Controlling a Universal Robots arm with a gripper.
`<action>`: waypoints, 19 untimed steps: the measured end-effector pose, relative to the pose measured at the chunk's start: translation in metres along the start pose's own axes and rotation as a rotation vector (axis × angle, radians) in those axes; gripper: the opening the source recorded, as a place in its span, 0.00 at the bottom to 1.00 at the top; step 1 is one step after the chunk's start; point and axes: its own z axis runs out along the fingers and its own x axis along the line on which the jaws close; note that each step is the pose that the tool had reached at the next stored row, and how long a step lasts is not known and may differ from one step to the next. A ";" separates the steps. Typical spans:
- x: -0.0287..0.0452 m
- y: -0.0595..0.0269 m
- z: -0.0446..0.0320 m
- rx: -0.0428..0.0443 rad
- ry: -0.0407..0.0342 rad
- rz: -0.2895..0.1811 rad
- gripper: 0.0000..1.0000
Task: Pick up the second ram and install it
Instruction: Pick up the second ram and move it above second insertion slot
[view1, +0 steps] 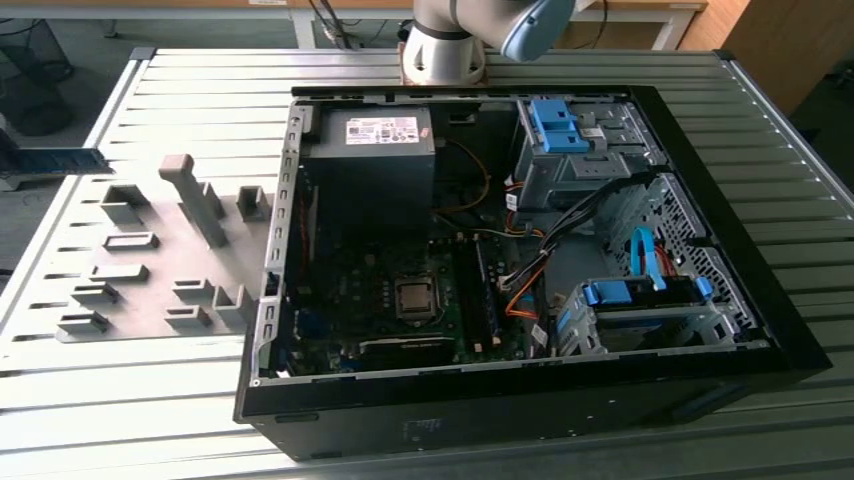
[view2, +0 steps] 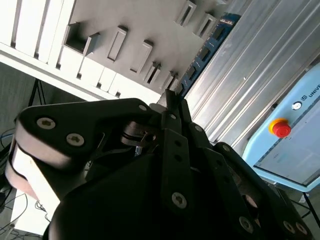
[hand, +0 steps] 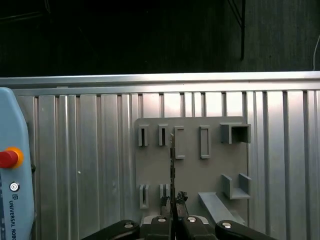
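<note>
Grey holder blocks (view2: 118, 44) near second ram (view2: 202, 52)

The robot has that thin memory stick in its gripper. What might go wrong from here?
1. The gripper seems to pinch the ram at one end only, so the long stick may tilt or slip.
2. The slots in the case are narrow, and cables lie close beside them. A slightly skewed ram could snag a cable or miss its slot.

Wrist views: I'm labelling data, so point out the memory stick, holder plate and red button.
memory stick (view2: 204, 52), second wrist view, blue board face.
holder plate (hand: 192, 172), first wrist view, bare middle.
red button (hand: 7, 158), first wrist view, its cap.
</note>
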 end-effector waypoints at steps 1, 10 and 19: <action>-0.0001 0.0000 -0.0026 0.0002 0.0000 0.000 0.14; -0.0003 -0.0053 -0.0033 0.0002 0.0001 0.000 0.14; -0.0014 -0.0354 -0.0031 0.0002 0.0000 0.000 0.14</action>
